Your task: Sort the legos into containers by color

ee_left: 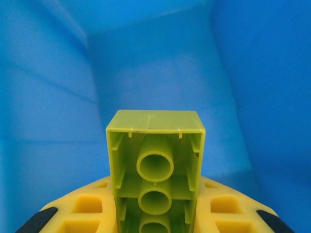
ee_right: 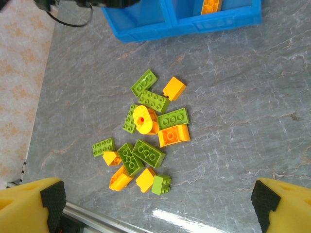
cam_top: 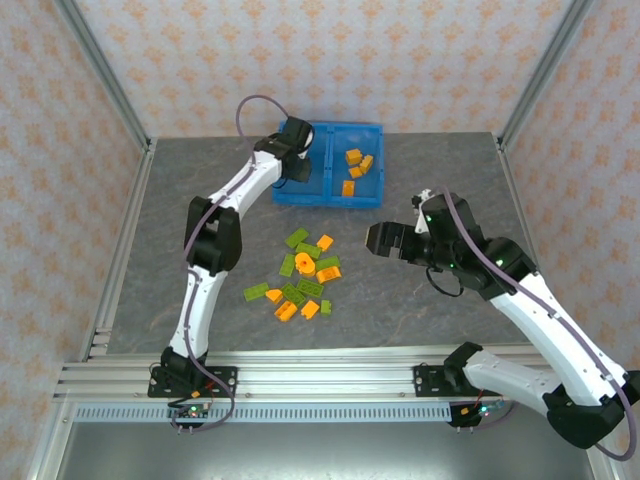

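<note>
Left claw (cam_top: 296, 140) holds a green brick (ee_left: 154, 160) in the bin (cam_top: 330, 197) (few oranges (cam_top: 354, 157) sorted); right claw (ee_right: 158, 199) wide over unsorted pile (ee_right: 146, 121).

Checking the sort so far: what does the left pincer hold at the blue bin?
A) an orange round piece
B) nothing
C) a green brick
C: the left wrist view shows a green brick clamped in the left pincer, the blue bin behind it.
</note>
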Controlling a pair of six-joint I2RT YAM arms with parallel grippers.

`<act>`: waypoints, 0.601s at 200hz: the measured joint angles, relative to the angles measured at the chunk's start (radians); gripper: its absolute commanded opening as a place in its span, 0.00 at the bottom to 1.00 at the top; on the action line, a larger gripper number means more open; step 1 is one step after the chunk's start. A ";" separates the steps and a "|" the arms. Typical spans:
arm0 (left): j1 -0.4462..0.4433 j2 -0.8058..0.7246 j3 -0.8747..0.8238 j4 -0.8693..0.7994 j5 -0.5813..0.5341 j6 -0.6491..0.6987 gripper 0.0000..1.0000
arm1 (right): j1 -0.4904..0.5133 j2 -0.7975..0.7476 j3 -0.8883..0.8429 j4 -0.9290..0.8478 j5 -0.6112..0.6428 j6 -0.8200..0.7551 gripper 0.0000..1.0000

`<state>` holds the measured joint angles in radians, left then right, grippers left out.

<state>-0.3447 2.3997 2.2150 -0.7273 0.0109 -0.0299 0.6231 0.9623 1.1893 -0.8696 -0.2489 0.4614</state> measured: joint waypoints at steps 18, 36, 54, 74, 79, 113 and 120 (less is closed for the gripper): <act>0.001 0.029 0.022 -0.021 0.007 -0.025 0.39 | 0.000 -0.014 0.002 -0.006 0.011 0.007 1.00; 0.001 0.029 0.034 -0.034 0.011 -0.037 0.43 | 0.000 -0.023 0.002 -0.007 0.018 0.014 0.99; 0.000 0.028 0.048 -0.034 0.023 -0.050 0.46 | 0.000 -0.023 0.002 -0.007 0.018 0.019 0.99; 0.000 0.014 0.047 -0.035 0.043 -0.051 0.51 | 0.000 -0.023 0.002 -0.007 0.021 0.023 0.99; -0.002 0.002 0.037 -0.032 0.047 -0.051 0.52 | 0.000 -0.023 0.002 -0.007 0.022 0.026 0.99; -0.009 -0.174 -0.109 -0.021 0.071 -0.048 0.52 | 0.000 -0.022 0.003 -0.007 0.023 0.026 0.99; -0.013 -0.237 -0.164 -0.012 0.079 -0.048 0.52 | 0.000 -0.021 0.003 -0.007 0.025 0.026 0.99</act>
<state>-0.3573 2.1624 2.0510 -0.7395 0.0898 -0.0780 0.6231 0.9413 1.1919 -0.8764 -0.2241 0.4870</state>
